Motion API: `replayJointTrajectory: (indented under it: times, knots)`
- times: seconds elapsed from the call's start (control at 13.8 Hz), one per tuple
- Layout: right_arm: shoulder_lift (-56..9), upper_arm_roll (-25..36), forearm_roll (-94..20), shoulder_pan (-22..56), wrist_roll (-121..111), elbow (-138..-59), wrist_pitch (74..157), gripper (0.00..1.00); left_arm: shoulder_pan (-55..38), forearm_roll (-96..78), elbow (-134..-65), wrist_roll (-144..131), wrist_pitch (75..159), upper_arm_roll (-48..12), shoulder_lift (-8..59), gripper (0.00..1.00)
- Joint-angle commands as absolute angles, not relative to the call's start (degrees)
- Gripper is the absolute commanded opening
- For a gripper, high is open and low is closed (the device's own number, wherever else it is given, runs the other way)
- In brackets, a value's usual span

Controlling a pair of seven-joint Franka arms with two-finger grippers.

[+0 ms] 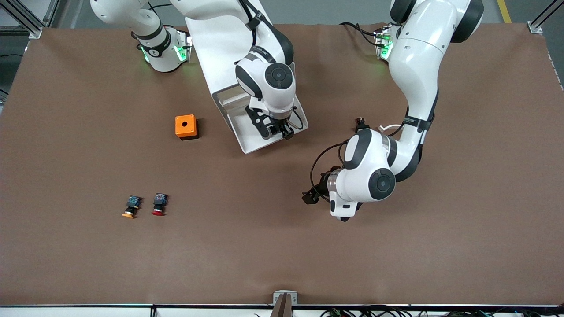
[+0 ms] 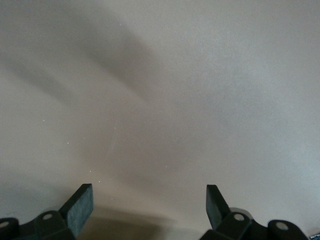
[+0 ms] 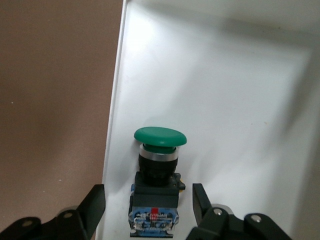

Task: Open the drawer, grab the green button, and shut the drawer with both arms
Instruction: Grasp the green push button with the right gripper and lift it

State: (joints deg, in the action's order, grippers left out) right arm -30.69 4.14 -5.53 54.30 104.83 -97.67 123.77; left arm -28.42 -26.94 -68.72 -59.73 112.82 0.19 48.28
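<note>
Brown table [image 1: 88, 255], open drawer [image 1: 246, 141] (white), green button [image 3: 159, 165]

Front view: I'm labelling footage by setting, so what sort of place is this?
Probably a robotics lab test bench. Two white arms are mounted on a brown-covered table framed by aluminium rails. Only test props lie on it: an open white drawer, an orange box, and loose push buttons.

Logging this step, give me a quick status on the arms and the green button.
Right pincer open, straddling the green button lying in the open drawer. Left pincer open, waiting over bare table. Nothing in the way.
</note>
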Motion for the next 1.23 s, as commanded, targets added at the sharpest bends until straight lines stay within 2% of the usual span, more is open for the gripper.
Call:
replayJointTrajectory:
  times: [0.0, 0.07, 0.14, 0.29, 0.36, 0.51, 0.79, 1.01, 1.16]
  knots:
    - [-31.5, 4.7, -5.1, 55.0, 103.6, -96.3, 122.0, 0.74, -29.6, -25.0, -69.3, -59.1, 113.9, 0.8, 47.8, 0.99]
    - [-31.5, 4.7, -5.2, 55.0, 103.5, -96.3, 122.0, 0.68, -29.9, -24.8, -69.3, -59.2, 113.9, 0.8, 47.9, 0.99]
    - [-31.5, 4.7, -5.3, 55.0, 103.4, -96.3, 121.9, 0.55, -30.1, -24.7, -69.4, -59.2, 113.9, 0.8, 47.9, 0.99]
    - [-31.5, 4.7, -5.6, 55.0, 103.4, -95.9, 122.0, 0.11, -30.9, -24.6, -69.4, -59.2, 114.5, 0.9, 48.0, 0.99]
    - [-31.5, 4.7, -5.7, 54.9, 103.6, -95.2, 121.9, 0.0, -31.4, -23.7, -69.6, -59.2, 115.0, 0.9, 48.0, 0.99]
    - [-31.3, 4.7, -5.7, 54.1, 103.4, -92.4, 119.2, 0.0, -32.7, -21.1, -69.8, -59.5, 115.3, 0.8, 48.0, 0.99]
    - [-30.9, 4.7, -6.0, 48.7, 90.3, -83.0, 102.8, 0.0, -33.9, -17.8, -69.9, -59.8, 118.0, 0.7, 47.9, 0.99]
    - [-28.8, 5.1, -5.5, 43.4, 74.8, -83.5, 101.7, 0.0, -34.8, -16.4, -70.3, -59.9, 118.1, 0.7, 47.9, 0.99]
    - [-29.1, 5.1, -5.2, 39.6, 65.9, -84.0, 105.4, 0.0, -35.5, -14.6, -70.5, -60.0, 118.1, 0.7, 48.0, 0.99]
